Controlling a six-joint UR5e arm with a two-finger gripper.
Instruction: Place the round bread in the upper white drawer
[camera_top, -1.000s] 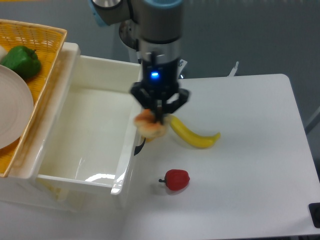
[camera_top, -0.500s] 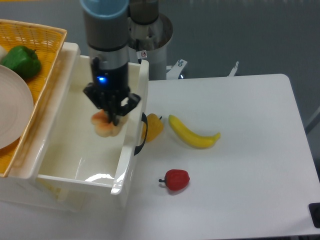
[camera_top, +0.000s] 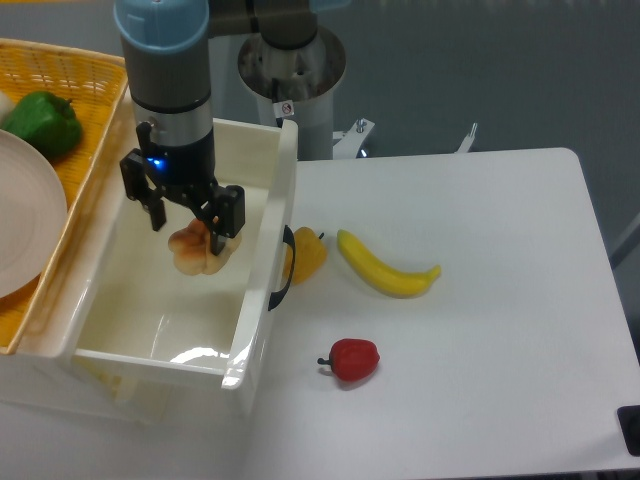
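Gripper (camera_top: 185, 220) hangs inside the drawer (camera_top: 262, 330), its two fingers spread open; the pads have let the bun go; the bread sits at the right fingertip, clear of the left one, over the drawer's floor, and I cannot tell if it rests on that floor or hangs just above it.

Largest first: the drawer is deep, glossy and stiff, with a black handle (camera_top: 281, 283) on its front wall; a woven basket (camera_top: 75, 75) lies just beside its left wall, holding a plate (camera_top: 30, 225) and a green pepper (camera_top: 42, 120); on the table (camera_top: 500, 300) lie a banana (camera_top: 385, 270), an orange toy (camera_top: 308, 252) touching the drawer front, and a red fruit (camera_top: 352, 358).

The bread looks light, somewhat soft and lobed, unlikely to break; its rounded sides could slip, so a hold across the widest middle seems best.
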